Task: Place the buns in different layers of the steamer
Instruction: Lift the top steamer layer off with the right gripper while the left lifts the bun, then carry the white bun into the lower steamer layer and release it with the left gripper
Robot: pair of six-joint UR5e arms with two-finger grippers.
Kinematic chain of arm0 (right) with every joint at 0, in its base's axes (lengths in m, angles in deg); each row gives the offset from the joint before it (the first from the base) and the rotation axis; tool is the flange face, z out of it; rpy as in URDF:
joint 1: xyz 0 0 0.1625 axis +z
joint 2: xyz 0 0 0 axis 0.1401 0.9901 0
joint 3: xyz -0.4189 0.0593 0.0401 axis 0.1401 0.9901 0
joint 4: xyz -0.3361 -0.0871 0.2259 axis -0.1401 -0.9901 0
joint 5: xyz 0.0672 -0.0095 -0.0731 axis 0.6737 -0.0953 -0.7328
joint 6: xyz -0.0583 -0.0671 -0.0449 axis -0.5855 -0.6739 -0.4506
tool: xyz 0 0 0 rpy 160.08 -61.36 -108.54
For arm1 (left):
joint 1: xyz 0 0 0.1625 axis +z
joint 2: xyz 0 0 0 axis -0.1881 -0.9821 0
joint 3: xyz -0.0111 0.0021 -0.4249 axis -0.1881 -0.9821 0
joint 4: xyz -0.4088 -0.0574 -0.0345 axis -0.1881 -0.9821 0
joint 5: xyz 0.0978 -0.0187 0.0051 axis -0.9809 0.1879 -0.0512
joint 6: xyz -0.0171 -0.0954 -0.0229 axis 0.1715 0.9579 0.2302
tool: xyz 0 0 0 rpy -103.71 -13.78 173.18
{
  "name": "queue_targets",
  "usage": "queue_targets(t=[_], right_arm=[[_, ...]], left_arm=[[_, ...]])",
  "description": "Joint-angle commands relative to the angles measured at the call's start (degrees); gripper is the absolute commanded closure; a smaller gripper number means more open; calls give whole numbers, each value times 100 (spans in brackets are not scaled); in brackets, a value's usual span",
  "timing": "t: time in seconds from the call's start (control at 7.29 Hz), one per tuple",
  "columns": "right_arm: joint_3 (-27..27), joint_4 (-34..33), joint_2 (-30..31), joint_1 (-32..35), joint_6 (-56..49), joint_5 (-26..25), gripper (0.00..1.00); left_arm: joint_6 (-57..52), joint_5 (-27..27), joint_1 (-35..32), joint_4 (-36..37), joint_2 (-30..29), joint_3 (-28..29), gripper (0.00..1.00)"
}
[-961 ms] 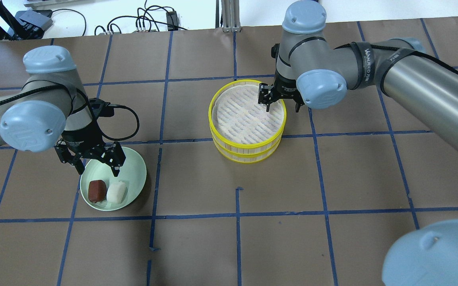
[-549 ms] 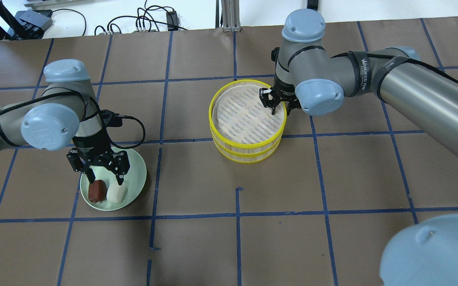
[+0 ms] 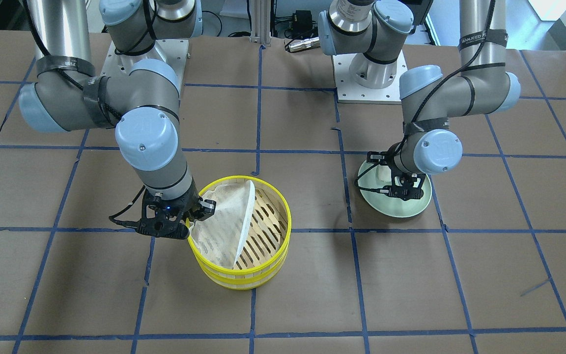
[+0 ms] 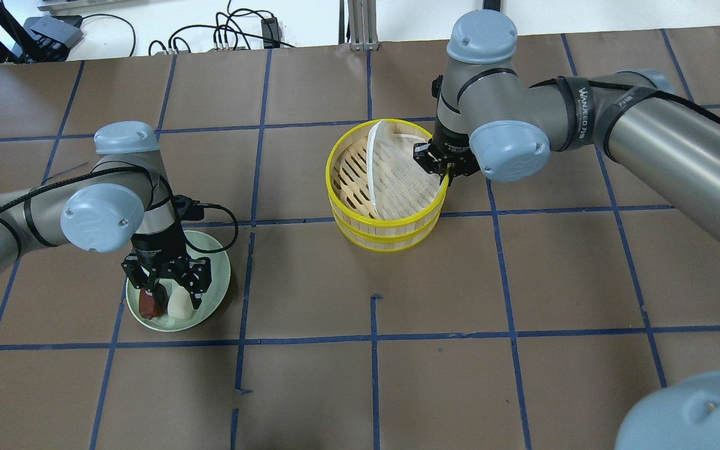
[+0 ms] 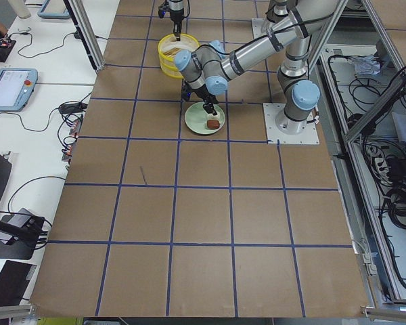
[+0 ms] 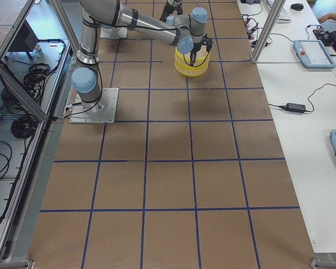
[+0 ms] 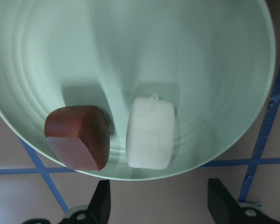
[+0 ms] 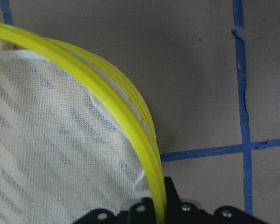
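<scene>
— Buns in the steamer [image 4: 391, 234]?
— None: white bun [image 7: 150, 133] and reddish-brown bun [image 7: 77, 135] lie on the green plate [image 4: 216, 262], far from the counter's [image 4: 522, 281] edges, under the spread left pincer [image 4: 169, 297]; right pincer [image 4: 445, 174] clamps the top layer [image 8: 109, 95].

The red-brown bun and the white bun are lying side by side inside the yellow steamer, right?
Not quite. The reddish-brown bun and the white bun do lie side by side, but on the pale green plate, not inside the steamer. The left wrist view shows this. In the overhead view the steamer holds only its liner.
</scene>
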Motion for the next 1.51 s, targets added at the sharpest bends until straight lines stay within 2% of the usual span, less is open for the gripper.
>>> queue_targets(t=[0.0, 0.14, 0.27, 0.41, 0.55, 0.69, 0.82, 0.96, 1.1, 1.37], right_arm=[[11, 192, 229, -1, 6, 11, 93], [63, 201, 265, -35, -12, 2, 93], [37, 236, 422, -288, -395, -68, 93], [37, 523, 458, -847, -868, 10, 93], [28, 552, 458, -1305, -1239, 11, 93], [28, 544, 458, -1641, -1651, 2, 93], [2, 535, 406, -1748, -1751, -59, 93], [-50, 474, 345, -1767, -1891, -86, 94], [-138, 430, 344, -1767, -1893, -347, 94], [-183, 403, 327, -1758, -1893, -350, 95]], left_arm=[[7, 19, -17, 215, -92, -10, 55], [24, 19, -61, 242, -92, 8, 72], [77, 28, -131, 311, 74, 95, 82], [155, 98, -254, 434, 310, 383, 82], [182, 664, -437, 331, 704, 838, 82], [313, 809, -848, 121, 856, 1313, 82], [1237, 1306, -1322, 119, 831, 1648, 82], [2247, 1572, -1779, 232, 657, 1799, 82], [2866, 1627, -2141, 868, 420, 1836, 82], [3510, 1628, -2757, 2240, -413, 1836, 82]])
